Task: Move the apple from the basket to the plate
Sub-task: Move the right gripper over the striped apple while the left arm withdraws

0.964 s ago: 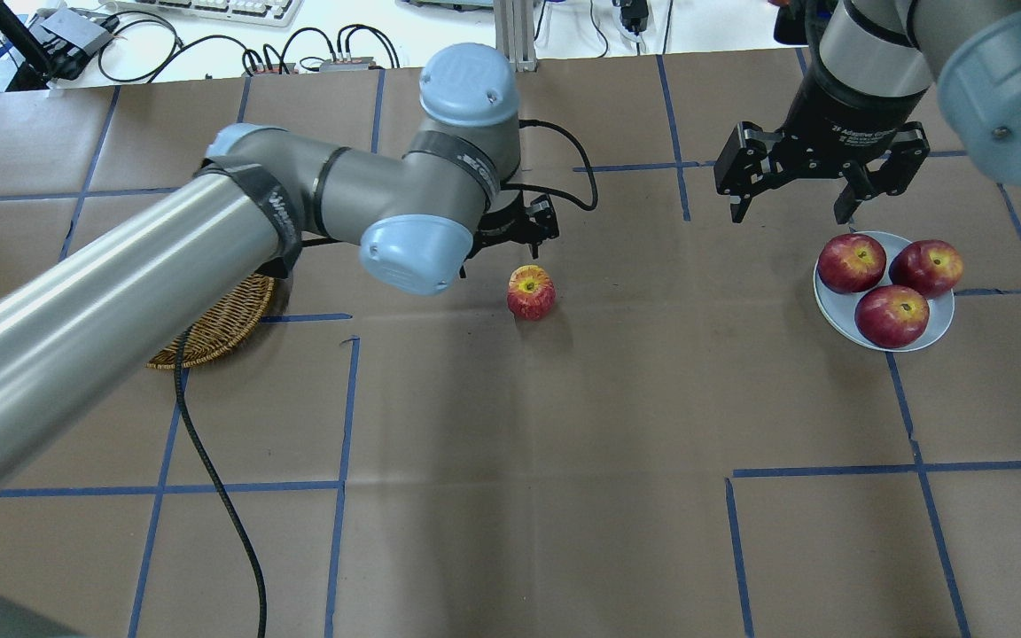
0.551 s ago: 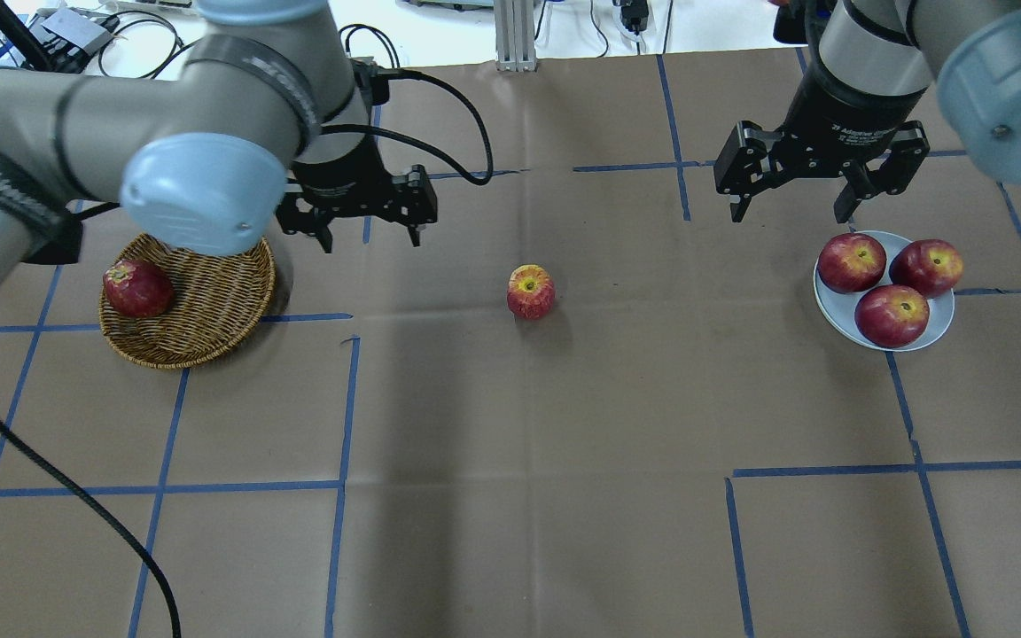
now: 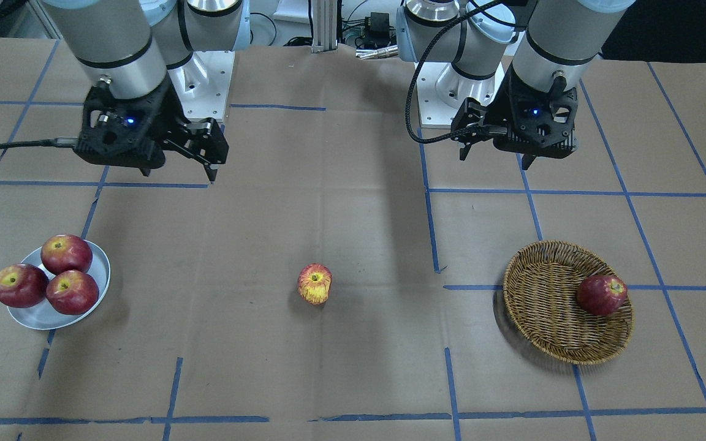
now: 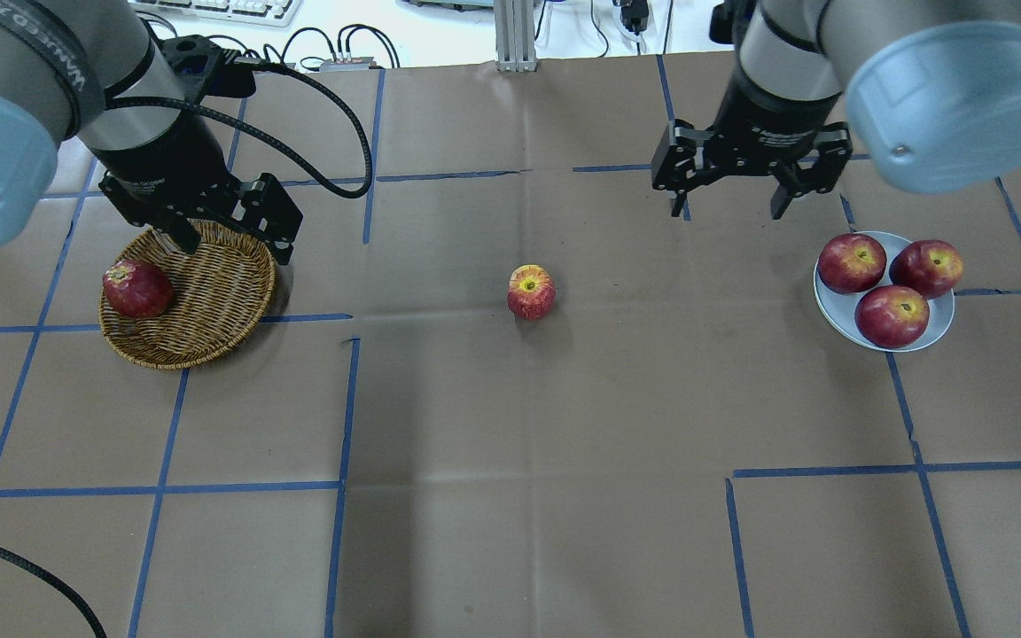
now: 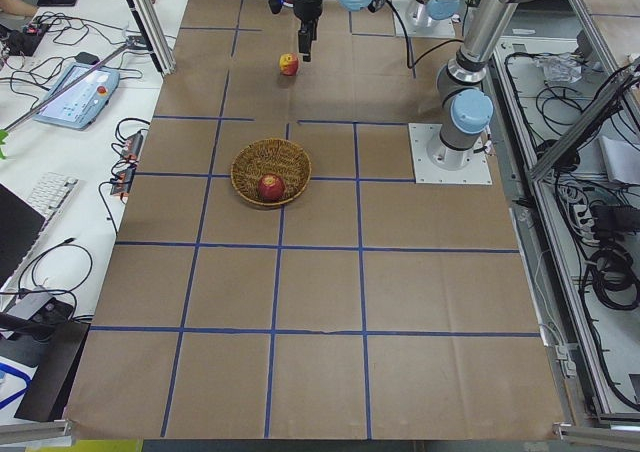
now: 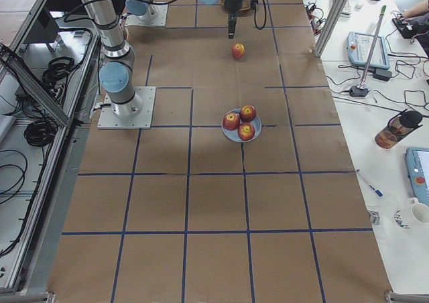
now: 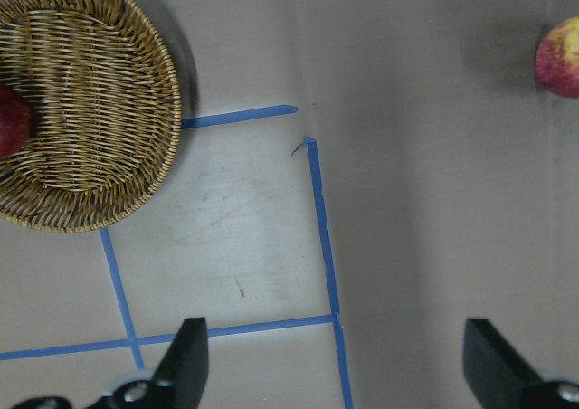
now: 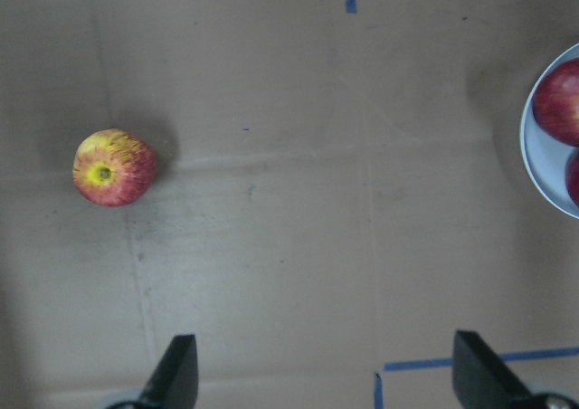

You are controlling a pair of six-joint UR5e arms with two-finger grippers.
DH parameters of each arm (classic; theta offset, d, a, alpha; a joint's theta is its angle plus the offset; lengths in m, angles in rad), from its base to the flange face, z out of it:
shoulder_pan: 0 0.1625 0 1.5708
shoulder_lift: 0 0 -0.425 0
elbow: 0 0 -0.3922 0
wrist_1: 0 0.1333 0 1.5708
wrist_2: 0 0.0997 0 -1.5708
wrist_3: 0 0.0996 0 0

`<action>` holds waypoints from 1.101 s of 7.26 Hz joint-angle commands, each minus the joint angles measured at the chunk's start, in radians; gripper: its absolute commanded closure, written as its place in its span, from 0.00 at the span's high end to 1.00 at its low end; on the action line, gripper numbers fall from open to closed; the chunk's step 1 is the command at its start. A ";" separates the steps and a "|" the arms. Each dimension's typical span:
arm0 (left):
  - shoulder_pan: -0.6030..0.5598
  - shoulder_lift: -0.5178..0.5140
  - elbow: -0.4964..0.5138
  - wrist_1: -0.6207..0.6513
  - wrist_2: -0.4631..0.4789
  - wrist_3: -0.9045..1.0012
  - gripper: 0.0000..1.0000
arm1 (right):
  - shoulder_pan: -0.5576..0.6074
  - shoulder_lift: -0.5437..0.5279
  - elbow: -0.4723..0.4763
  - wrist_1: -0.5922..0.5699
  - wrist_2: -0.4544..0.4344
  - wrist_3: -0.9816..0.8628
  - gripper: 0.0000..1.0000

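The apple, pinkish-red with yellow patches, stands alone on the paper at the table's middle; it also shows in the front view and the right wrist view. The wicker basket at the left holds one dark red apple. The plate at the right holds three dark red apples. My left gripper is open and empty above the basket's far rim. My right gripper is open and empty, between the apple and the plate and farther back.
Brown paper with blue tape lines covers the table. Cables and keyboards lie beyond the far edge. In the left wrist view the basket is at the top left and the apple at the top right edge.
My left arm has drawn back from beside the apple to above the basket's far rim. My right gripper has moved left, away from the plate. The apple has not moved.
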 commanded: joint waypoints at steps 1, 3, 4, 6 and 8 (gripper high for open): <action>0.003 0.025 0.003 -0.005 -0.007 0.003 0.99 | 0.182 0.161 -0.112 -0.071 -0.008 0.214 1.00; 0.000 0.030 -0.002 -0.006 -0.009 -0.098 0.99 | 0.237 0.295 -0.183 -0.125 -0.010 0.278 1.00; -0.010 0.036 -0.003 -0.006 -0.007 -0.126 0.99 | 0.238 0.324 -0.173 -0.160 -0.008 0.280 1.00; -0.012 0.036 -0.005 -0.006 -0.009 -0.125 0.99 | 0.238 0.378 -0.110 -0.274 -0.008 0.268 1.00; -0.012 0.041 -0.006 -0.006 -0.009 -0.123 0.99 | 0.237 0.413 -0.015 -0.417 -0.010 0.261 1.00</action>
